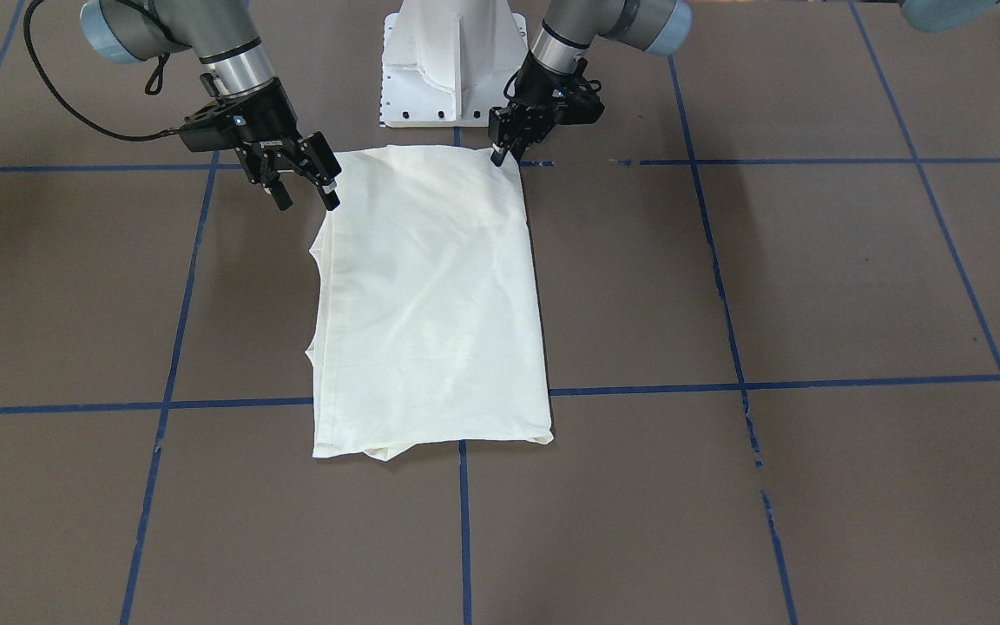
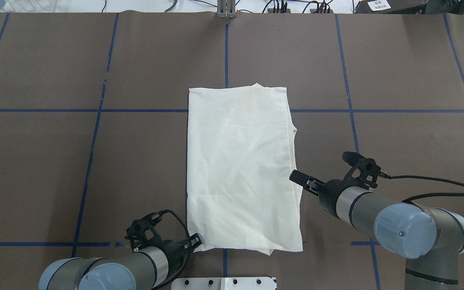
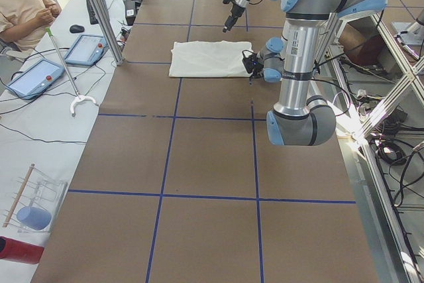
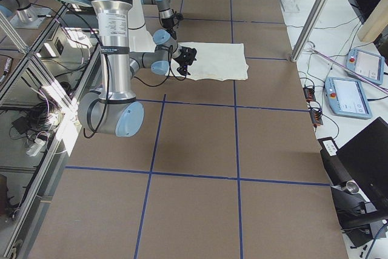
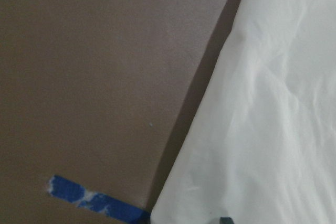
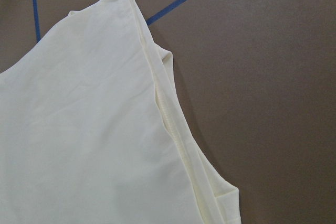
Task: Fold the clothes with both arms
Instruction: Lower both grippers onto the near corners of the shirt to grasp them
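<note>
The cream-white shirt (image 1: 430, 295) lies folded into a long rectangle in the middle of the table (image 2: 54, 169), plain side up, with no print showing. It also shows in the overhead view (image 2: 240, 161). My right gripper (image 1: 305, 201) hangs open just above the shirt's edge near the robot, holding nothing. The right wrist view shows the shirt's hemmed edge (image 6: 168, 119). My left gripper (image 1: 497, 156) is low at the shirt's other near corner and its jaws are about half open, though I cannot tell whether they are moving. The left wrist view shows that shirt edge (image 5: 262, 129) on the table.
The white pedestal base (image 1: 452, 61) stands just behind the shirt. Blue tape lines (image 2: 95, 161) cross the brown table. Beyond the table's far edge a person (image 3: 20, 4) sits by two tablets (image 3: 86, 50). A pole (image 4: 315, 10) stands at that edge.
</note>
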Controlling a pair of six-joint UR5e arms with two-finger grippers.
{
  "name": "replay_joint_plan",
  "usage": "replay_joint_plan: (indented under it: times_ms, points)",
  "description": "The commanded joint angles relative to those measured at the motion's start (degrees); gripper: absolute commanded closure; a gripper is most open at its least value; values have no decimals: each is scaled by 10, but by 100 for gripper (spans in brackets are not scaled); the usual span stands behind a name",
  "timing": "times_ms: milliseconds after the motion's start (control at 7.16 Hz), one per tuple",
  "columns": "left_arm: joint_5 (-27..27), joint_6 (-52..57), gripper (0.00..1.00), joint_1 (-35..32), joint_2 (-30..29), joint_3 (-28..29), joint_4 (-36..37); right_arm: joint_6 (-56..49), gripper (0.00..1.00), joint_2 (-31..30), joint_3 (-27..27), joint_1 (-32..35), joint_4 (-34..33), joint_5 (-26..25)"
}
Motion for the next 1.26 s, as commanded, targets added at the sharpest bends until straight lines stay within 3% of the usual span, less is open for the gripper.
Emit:
replay_joint_plan:
  times_ms: [0, 279, 419, 698, 977, 1117]
  points:
    - [1, 1, 100, 0, -4, 0, 0, 0, 0, 0, -1, -3, 0, -2]
    - [2, 1, 100, 0, -4, -1, 0, 3, 1, 1, -1, -11, 0, -4]
    - [1, 4, 100, -1, -4, -3, 0, 47, 9, 5, -1, -23, -3, -15]
    - [2, 4, 100, -4, -4, -8, 0, 116, 18, 47, 3, -46, -108, -23]
    - [1, 5, 100, -4, -4, -9, -1, 129, 16, 75, 1, -62, -212, -40]
    - [1, 5, 100, -4, -6, -9, -1, 128, 13, 75, 0, -71, -219, -44]
